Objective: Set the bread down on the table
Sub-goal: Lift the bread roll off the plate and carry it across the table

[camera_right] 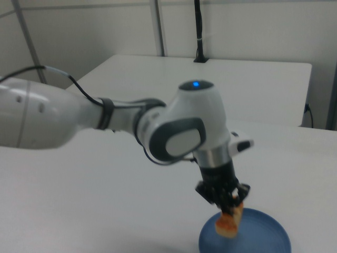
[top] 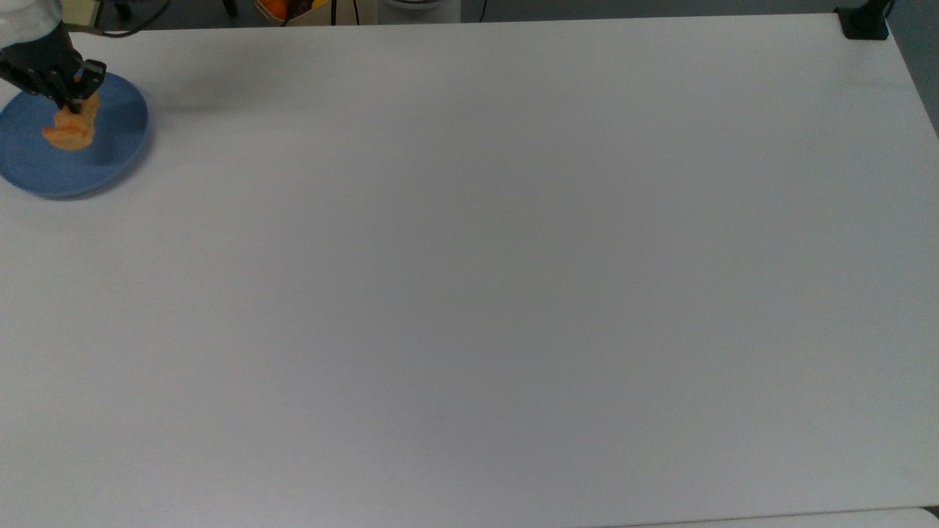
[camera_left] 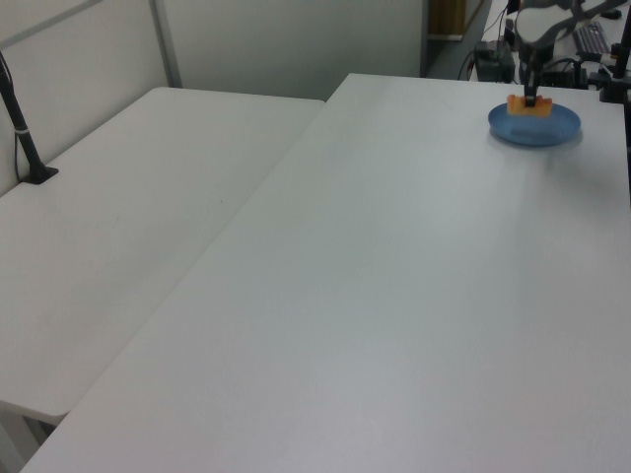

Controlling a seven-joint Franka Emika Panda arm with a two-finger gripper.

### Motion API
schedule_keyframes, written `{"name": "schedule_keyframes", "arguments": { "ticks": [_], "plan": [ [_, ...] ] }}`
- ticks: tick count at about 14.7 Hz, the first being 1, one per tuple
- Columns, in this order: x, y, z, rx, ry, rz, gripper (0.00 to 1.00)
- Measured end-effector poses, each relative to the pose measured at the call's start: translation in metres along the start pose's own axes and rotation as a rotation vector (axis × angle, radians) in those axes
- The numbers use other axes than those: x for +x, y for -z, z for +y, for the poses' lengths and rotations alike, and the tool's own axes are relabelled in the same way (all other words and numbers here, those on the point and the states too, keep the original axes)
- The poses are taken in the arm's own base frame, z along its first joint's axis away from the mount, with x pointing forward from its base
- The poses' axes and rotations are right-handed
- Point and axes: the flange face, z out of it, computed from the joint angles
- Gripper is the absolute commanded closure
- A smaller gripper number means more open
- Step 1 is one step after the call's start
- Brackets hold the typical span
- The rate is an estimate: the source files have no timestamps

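The golden-orange bread (top: 70, 129) (camera_left: 528, 105) (camera_right: 230, 222) hangs a little above the round blue plate (top: 110, 158) (camera_left: 552, 129) (camera_right: 266, 237), lifted clear of it. My gripper (top: 75, 103) (camera_left: 532, 97) (camera_right: 233, 203) is shut on the bread's upper end, and the bun dangles below the fingers. The white table (top: 484, 279) (camera_left: 414, 296) spreads wide around the plate, which sits at the top view's far left.
A second white table (camera_left: 118, 227) adjoins on the left view's left, with a black post (camera_left: 22, 138) on it. A black clamp (top: 864, 23) sits at the top view's upper right corner. Cables and equipment (camera_left: 592, 49) stand behind the plate.
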Motion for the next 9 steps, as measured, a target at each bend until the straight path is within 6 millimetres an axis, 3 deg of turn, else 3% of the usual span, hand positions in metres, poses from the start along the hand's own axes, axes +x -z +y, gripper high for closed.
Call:
{"name": "schedule_keyframes", "arguments": {
  "ticks": [2, 5, 6, 9],
  "plan": [
    [0.003, 0.046, -0.02, 0.035, 0.029, 0.008, 1.0],
    [0.006, 0.13, -0.07, 0.096, 0.089, 0.032, 1.0],
    [0.003, 0.166, -0.098, 0.125, 0.116, 0.038, 1.0],
    [0.009, 0.212, -0.17, 0.177, 0.164, 0.02, 1.0]
  ]
}}
